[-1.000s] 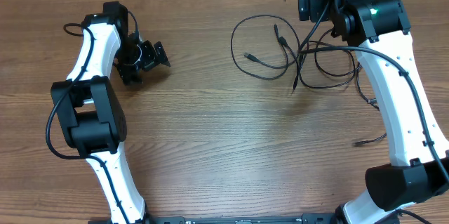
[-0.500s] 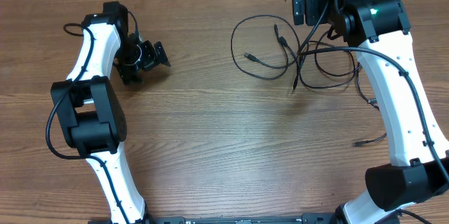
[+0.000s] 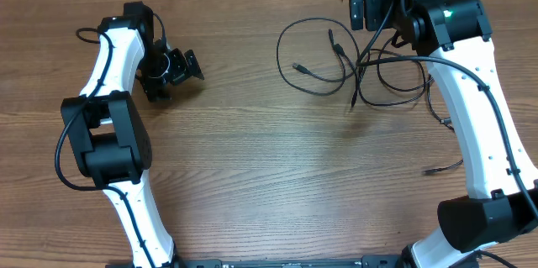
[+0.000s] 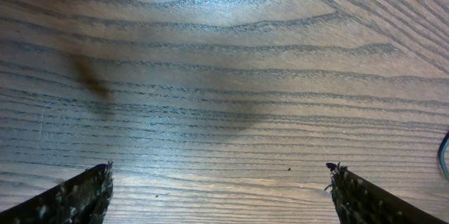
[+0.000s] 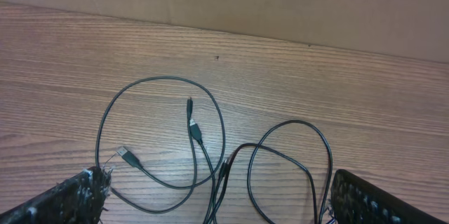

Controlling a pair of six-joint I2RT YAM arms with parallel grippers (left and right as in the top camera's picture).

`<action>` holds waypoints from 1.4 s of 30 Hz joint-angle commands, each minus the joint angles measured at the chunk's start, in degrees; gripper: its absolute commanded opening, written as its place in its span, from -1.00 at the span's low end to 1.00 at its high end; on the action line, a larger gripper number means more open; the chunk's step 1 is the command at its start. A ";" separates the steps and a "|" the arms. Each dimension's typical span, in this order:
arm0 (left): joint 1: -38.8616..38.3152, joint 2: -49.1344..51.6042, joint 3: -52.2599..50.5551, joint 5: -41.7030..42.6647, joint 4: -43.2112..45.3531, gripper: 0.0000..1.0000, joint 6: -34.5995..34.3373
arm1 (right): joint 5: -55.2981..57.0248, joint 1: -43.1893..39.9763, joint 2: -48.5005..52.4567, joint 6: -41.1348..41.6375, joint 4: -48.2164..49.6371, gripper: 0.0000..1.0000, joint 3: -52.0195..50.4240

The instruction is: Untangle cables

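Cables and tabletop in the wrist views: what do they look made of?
The cables are thin black cords, likely rubber or plastic jacketed, with a matte look; they curl in loose loops. One plug has a silvery tip, probably metal. The tabletop is wood or wood-look laminate, brown with dark grain lines; a pale glare patch suggests a slight sheen.

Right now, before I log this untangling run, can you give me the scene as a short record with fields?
cables: thin black cords in overlapping loops, tangled, on the right rear part of the table
loose plug: lies apart from the tangle, beside the right arm
left hand: open, empty, over bare wood, away from the cables
right hand: open, empty, facing the cables
task state: not yet untangled
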 commanded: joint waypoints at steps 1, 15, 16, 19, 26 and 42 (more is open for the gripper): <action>-0.44 0.28 0.79 -0.39 0.07 0.99 0.70 | -0.09 0.09 0.04 0.22 -0.07 1.00 0.90; -0.22 1.05 0.79 -0.81 0.20 0.99 0.70 | -0.09 0.09 0.04 0.22 -0.07 1.00 0.90; -0.22 1.05 0.79 -0.81 0.20 0.99 0.70 | -0.09 0.09 0.04 0.22 -0.07 1.00 0.90; -0.24 0.81 0.79 -0.81 0.22 0.99 0.70 | -0.09 0.09 0.04 0.22 -0.07 1.00 0.90; -0.48 -6.71 0.81 -0.81 0.22 0.99 0.70 | -0.09 0.09 0.04 0.22 -0.09 1.00 0.90; -0.46 -42.42 0.81 -0.79 0.17 0.99 0.70 | -0.09 0.09 0.04 0.22 -0.07 1.00 0.90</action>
